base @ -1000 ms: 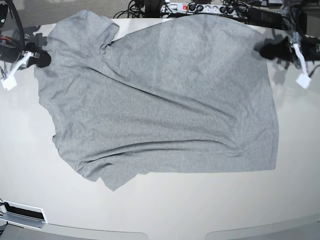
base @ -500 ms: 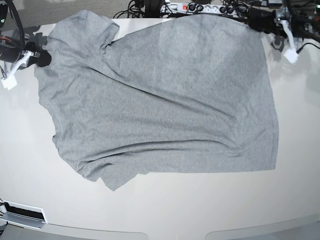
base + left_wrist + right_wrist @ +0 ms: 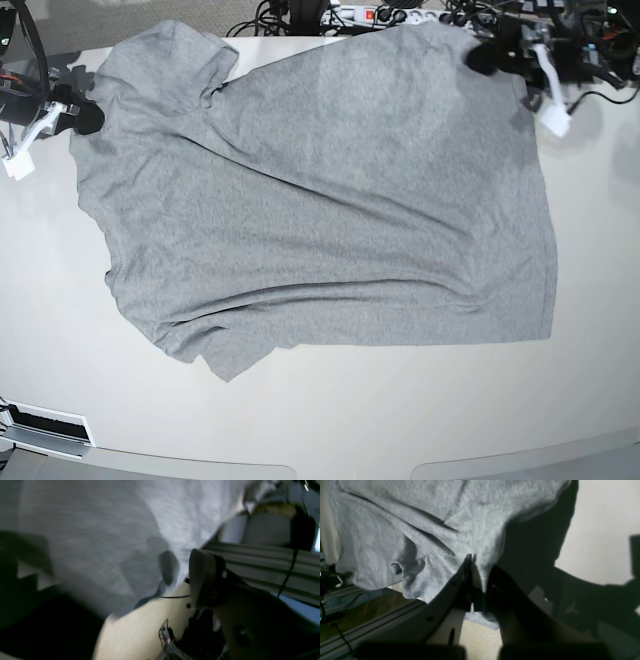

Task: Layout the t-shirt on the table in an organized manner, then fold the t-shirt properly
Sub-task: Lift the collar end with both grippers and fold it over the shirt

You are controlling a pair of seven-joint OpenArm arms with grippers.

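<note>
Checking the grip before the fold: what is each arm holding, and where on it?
The right gripper is shut on the shirt at its edge near a sleeve. The left gripper stands open, holding nothing.

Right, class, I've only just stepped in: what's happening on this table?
A two-armed robot is laying out a grey t-shirt on the white table. The shirt lies spread but rumpled, plain side up, not yet folded. The right tool is shut on the shirt's edge by the sleeve. The left tool, with its jaws apart, hovers at the shirt's far corner and is holding nothing.
</note>
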